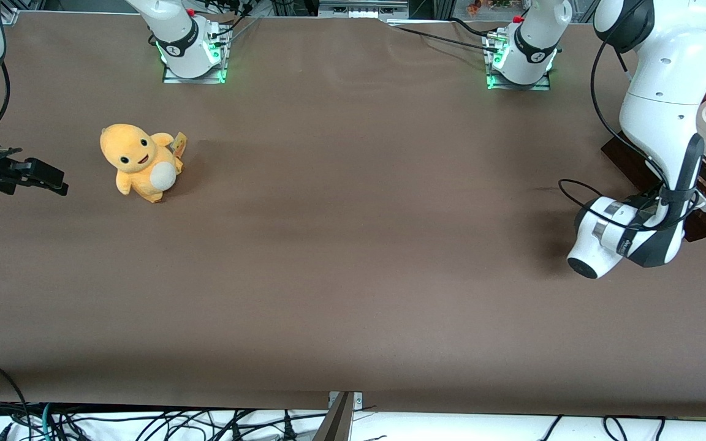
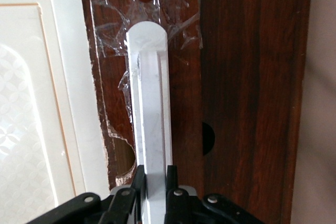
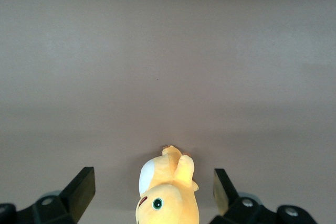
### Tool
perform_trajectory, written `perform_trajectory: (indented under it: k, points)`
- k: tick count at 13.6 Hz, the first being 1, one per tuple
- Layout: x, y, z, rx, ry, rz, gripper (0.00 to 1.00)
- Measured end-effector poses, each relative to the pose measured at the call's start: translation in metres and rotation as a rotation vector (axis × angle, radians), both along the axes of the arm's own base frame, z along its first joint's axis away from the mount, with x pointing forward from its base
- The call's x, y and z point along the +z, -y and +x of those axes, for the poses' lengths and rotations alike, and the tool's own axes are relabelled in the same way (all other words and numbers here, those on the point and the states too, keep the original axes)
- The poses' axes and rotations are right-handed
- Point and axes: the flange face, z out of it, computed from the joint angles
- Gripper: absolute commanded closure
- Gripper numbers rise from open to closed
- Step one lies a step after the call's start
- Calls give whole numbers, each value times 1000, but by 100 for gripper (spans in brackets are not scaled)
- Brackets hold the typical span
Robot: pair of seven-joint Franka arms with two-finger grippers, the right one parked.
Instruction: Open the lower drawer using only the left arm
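From my seat, the large white jointed left arm [image 1: 659, 122] is bent down at the working arm's end of the brown worktop [image 1: 353, 245], its wrist right against the dark brown wooden front of the lower drawer [image 2: 247, 77]. In the wrist view the black two-finger pincer [image 2: 156, 182] has its fingers pressed in on the white loop handle [image 2: 149, 103], one finger on each side, touching it. The handle is taped to the wood with clear tape [image 2: 110, 30]; the cream-white upper part [image 2: 37, 103] lies just beside the drawer front. I judge the grasp made and the pull not yet showing: I see no pale inner walls. Next I want a straight, level draw away from the cabinet, gentle, since taped handles may peel. A yellow plush toy [image 1: 138, 160] sits well apart, toward the parked arm's end.
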Motion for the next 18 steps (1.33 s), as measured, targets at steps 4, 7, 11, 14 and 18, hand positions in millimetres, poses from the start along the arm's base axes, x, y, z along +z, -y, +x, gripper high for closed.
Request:
perform_trajectory:
  k: [4, 7, 11, 14, 18]
  points:
    - [2, 14, 5, -25, 10, -5, 94]
    - [2, 21, 7, -38, 13, -6, 94]
    - [2, 25, 9, -47, 16, -8, 95]
    - [2, 32, 10, -58, 17, -9, 95]
    - [2, 42, 12, -75, 18, -9, 94]
